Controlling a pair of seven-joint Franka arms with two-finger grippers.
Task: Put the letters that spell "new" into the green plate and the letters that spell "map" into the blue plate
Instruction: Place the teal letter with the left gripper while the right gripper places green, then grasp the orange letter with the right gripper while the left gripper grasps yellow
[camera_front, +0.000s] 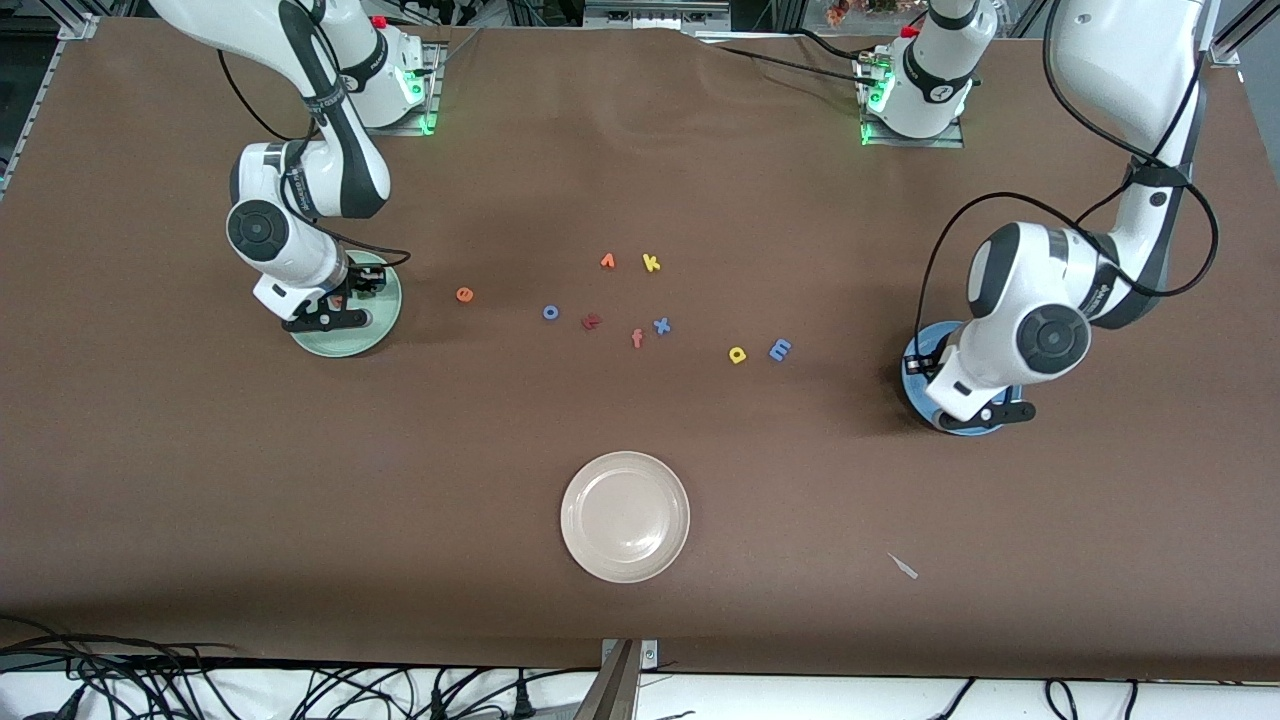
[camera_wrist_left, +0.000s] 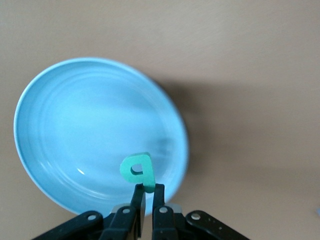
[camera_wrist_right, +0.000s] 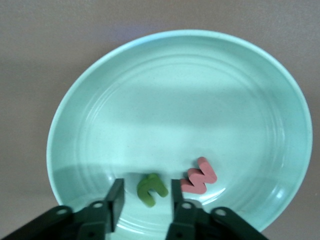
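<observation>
Right gripper (camera_wrist_right: 145, 200) over green plate (camera_wrist_right: 100, 100), jaws parted narrowly around green "n" (camera_wrist_right: 151, 190), which lay in plate beside pink "w" (camera_wrist_right: 199, 176). Left gripper (camera_wrist_left: 148, 197) over blue plate (camera_wrist_left: 65, 115), jaws pinching teal "a" (camera_wrist_left: 137, 171). Orange "e" (camera_front: 464, 294) on counter (camera_front: 300, 520) near green plate; yellow "p" (camera_front: 737, 354) and blue "m" (camera_front: 780, 348) between plates. Judged step: depositing. Next: drop "a", lift clear, fetch "e".

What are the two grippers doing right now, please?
Left gripper: shut on the teal letter, over the blue plate.
Right gripper: open, over the green plate.
</observation>
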